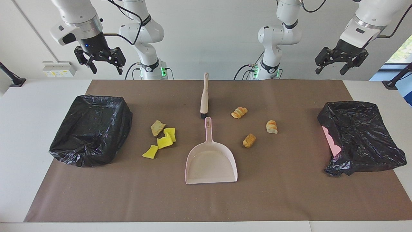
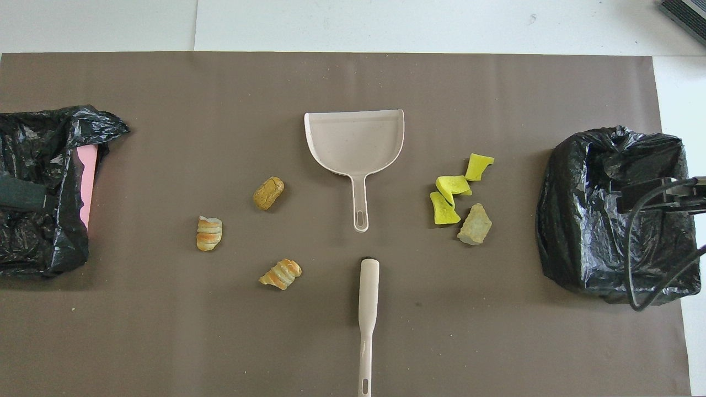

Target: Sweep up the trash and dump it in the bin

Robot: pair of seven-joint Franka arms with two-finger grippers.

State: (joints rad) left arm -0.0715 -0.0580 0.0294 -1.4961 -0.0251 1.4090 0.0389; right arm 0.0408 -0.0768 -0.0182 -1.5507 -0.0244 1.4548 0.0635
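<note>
Both arms wait raised, left gripper (image 1: 341,62) and right gripper (image 1: 100,61) spread wide and empty. The brush (image 1: 204,96) lies nearest the robots; trash (image 1: 163,138) scattered beside the dustpan (image 1: 210,162), between two bins (image 1: 91,129).

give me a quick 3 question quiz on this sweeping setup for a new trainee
1. True or false: the dustpan already holds trash.
2. How many yellow scraps lie on the mat? A) one B) three C) five
3. Which tool lies nearer to the robots, the brush or the dustpan?

Key
1. False: its tray is bare, and both the left gripper and the right gripper hang open in the air, holding nothing.
2. B
3. The brush, handle toward the robots.
</note>
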